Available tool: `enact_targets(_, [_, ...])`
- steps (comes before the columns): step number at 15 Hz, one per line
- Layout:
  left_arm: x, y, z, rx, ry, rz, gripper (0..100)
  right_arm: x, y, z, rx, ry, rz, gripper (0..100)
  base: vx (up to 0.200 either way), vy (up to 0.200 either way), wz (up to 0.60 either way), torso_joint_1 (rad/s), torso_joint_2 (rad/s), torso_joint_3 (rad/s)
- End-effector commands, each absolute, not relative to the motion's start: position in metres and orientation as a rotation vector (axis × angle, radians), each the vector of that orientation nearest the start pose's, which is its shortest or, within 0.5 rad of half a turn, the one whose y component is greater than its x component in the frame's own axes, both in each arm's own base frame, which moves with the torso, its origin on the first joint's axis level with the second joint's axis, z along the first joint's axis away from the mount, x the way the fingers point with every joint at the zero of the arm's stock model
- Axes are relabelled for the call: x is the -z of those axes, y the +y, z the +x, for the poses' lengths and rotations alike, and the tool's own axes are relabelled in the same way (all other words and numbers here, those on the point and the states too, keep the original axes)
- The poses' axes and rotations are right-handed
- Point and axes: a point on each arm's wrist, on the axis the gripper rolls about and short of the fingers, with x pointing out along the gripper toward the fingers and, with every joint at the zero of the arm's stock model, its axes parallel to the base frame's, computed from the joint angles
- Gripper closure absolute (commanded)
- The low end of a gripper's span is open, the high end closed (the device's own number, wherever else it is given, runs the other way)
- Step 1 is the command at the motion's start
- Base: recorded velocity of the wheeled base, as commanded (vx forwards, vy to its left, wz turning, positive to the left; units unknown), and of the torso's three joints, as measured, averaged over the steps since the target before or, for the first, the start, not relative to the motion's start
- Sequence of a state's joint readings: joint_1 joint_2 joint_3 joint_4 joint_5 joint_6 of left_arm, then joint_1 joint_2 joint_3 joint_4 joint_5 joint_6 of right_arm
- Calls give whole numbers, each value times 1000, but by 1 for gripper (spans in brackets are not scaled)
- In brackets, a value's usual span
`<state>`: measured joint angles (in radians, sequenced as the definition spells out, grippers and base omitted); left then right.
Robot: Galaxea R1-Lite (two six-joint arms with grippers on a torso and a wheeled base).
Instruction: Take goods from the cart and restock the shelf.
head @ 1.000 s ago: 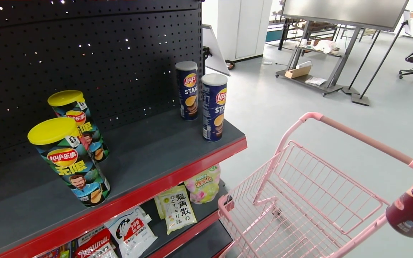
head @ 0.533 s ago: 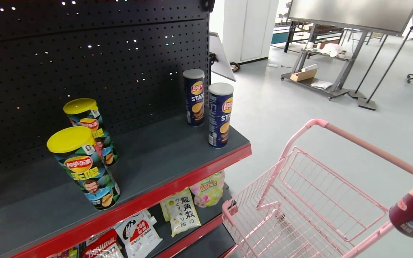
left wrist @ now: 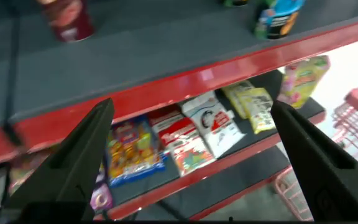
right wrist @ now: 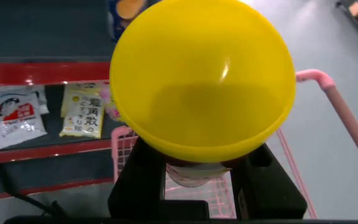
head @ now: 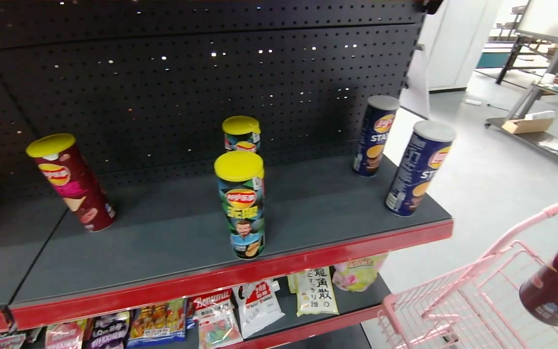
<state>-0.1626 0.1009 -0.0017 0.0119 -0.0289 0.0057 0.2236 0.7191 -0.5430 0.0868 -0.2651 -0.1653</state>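
grips a maroon can (head: 557, 286) with a yellow lid in the right claw (right wrist: 205, 180), closed round its body, tilted, over the pink cart (right wrist: 321, 79) by the shelf's right end. holds the left claw (left wrist: 191, 155) spread open and empty, facing the red front edge of the shelf (head: 240, 278) and the snack bags (left wrist: 185, 134) on the lower level. on the grey deck: a second maroon can (head: 73, 184) at the left, two green cans (head: 241, 208) one behind the other in the middle, two blue cans (head: 419, 169) near the right end, all standing.

Pale grey floor (head: 492, 194) runs back to a white cabinet (head: 458, 48) and a metal stand (head: 533, 138).
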Motion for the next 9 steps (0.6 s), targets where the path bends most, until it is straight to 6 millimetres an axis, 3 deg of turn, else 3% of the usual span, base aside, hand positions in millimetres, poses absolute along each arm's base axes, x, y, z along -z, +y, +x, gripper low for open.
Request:
enact_targets(1, [-77,2,-15,192,111,14,0,-215,7,57,20,255,-228,100,0,0,600,12,2,2])
enact_targets(3, [-77,2,-15,192,111,14,0,-214,6,52,20,237,-222,100,0,0,600,0,5,-2])
enact_targets(9, [-77,2,-15,192,111,14,0,-188,-3,15,29,146,-201,100,0,0,0,0,0,0])
